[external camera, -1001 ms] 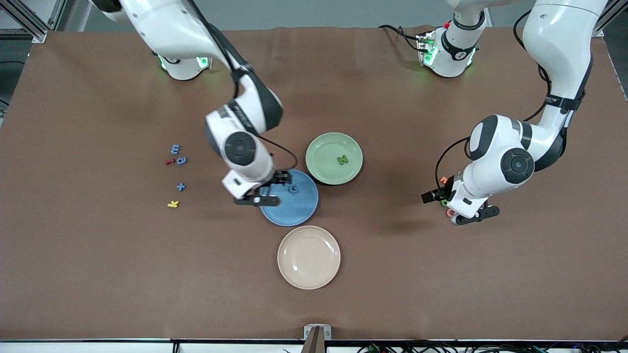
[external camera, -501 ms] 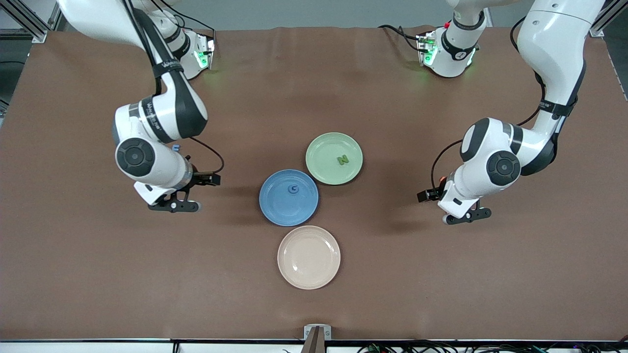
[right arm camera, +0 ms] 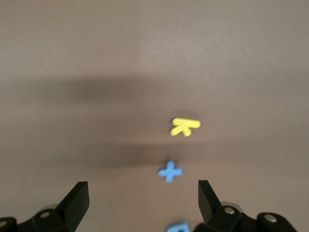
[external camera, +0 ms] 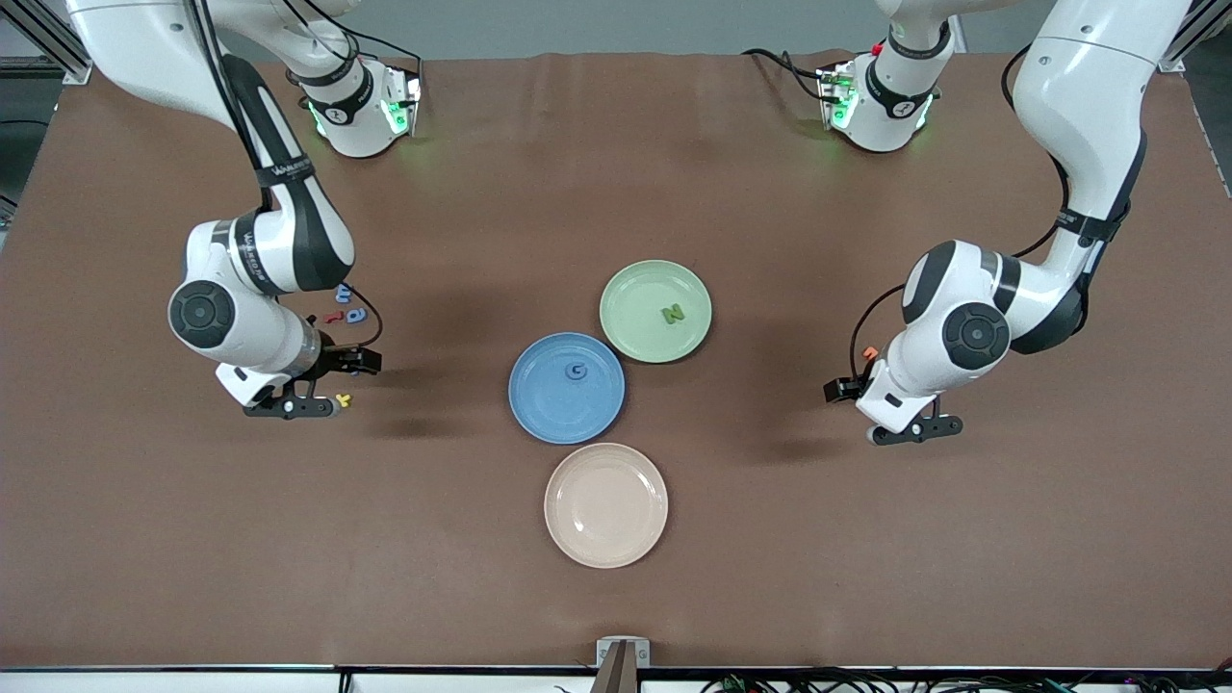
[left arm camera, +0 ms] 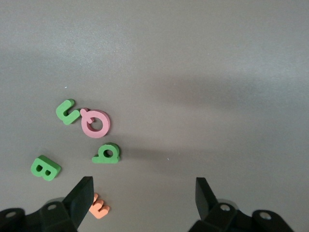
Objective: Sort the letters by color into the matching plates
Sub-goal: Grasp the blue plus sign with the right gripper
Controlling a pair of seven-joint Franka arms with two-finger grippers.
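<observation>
Right gripper hangs with fingers released over the counter; the blue X lies between them, at twelve o'clock of their tips. Left gripper, fingers spread, has the green a at eleven o'clock. G rests in the blue plate, N in the green plate.

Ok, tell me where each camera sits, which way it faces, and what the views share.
Front view: high across the table, facing both arms; shows blue plate, green plate.
Left wrist view: on the left arm, looking down past open left gripper at green B.
Right wrist view: on the right arm, looking down past open right gripper at blue X.
Shared: yellow letter.
</observation>
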